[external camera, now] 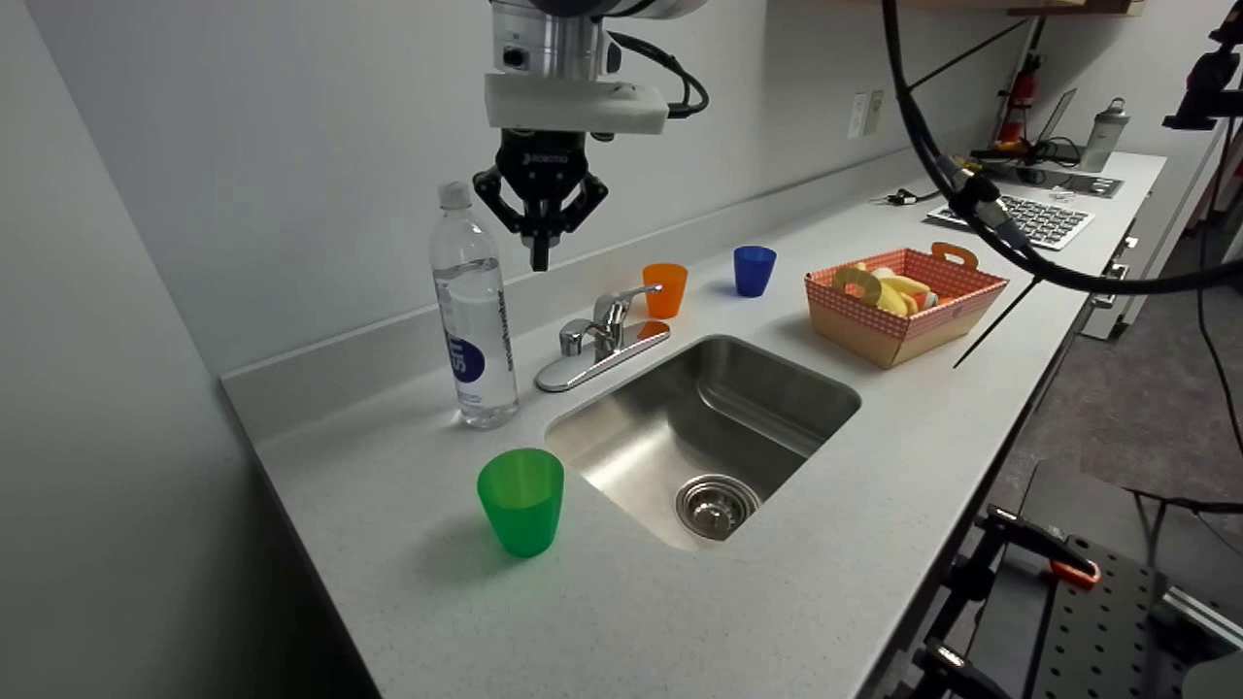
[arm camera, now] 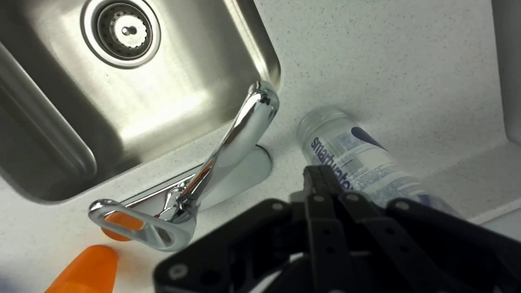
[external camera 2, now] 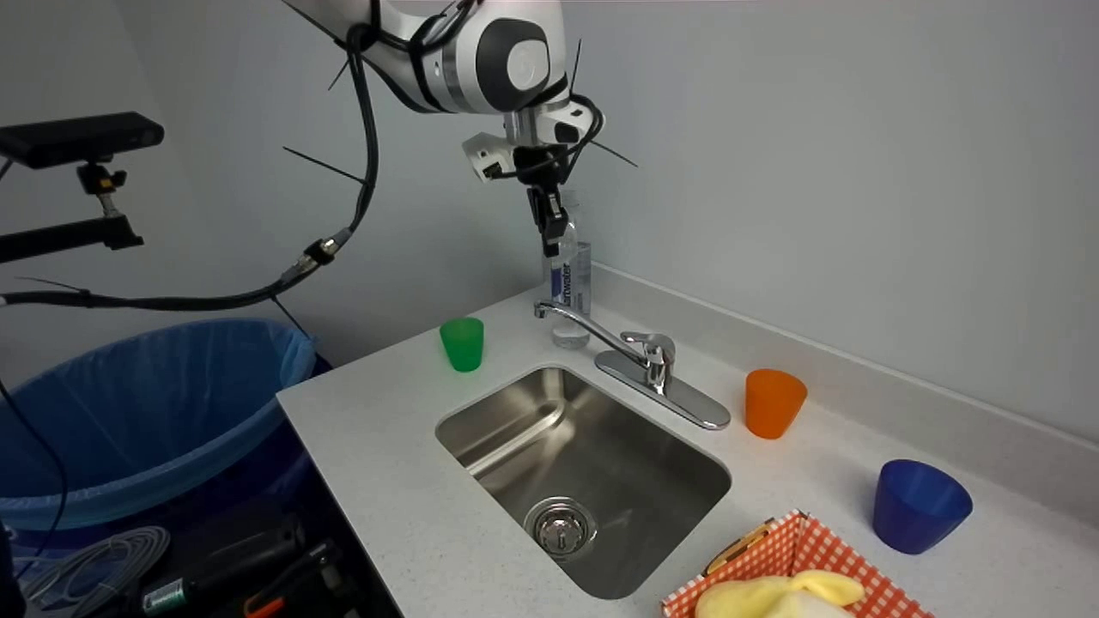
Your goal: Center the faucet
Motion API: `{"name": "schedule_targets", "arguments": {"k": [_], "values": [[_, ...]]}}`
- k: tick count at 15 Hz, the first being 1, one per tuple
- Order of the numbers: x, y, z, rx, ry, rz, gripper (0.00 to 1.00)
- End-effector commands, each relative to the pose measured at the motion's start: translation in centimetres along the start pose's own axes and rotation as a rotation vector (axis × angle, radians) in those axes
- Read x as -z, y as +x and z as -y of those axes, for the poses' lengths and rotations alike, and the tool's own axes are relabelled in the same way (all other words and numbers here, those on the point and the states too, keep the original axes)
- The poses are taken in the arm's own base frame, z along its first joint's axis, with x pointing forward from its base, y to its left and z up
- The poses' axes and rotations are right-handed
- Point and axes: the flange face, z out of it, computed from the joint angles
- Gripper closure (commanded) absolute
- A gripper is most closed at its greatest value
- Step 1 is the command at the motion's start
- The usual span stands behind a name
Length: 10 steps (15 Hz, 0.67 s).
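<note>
The chrome faucet (external camera: 609, 325) stands on its flat base plate along the wall side of the sink. In an exterior view the faucet (external camera 2: 657, 369) has its spout swung to the side, toward the water bottle (external camera 2: 567, 283). In the wrist view the faucet (arm camera: 240, 138) has its spout tip over the sink's corner, close to the bottle (arm camera: 354, 158). My gripper (external camera: 540, 257) is shut and empty, pointing down, higher than the faucet and apart from it. In the wrist view the fingertips (arm camera: 320, 175) are pressed together and cover part of the bottle's label.
The steel sink (external camera: 621, 427) has a round drain (external camera: 717, 505). A green cup (external camera: 522, 505) stands near the bottle. An orange cup (external camera: 665, 289) and a blue cup (external camera: 754, 270) stand along the wall. A checked basket (external camera: 845, 325) holds yellow items. A wall runs behind the counter.
</note>
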Motion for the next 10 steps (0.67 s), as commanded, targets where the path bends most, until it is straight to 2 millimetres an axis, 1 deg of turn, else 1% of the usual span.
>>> {"name": "schedule_targets", "arguments": {"k": [1,5,10], "values": [[-0.7,-0.6,-0.4,-0.015,-0.019,0.022,1.0],[-2.7,-0.2,-1.7,-0.016,-0.052,0.059,1.0],[-4.4,0.1,-2.9,-0.032,-0.056,0.072,1.0]]}}
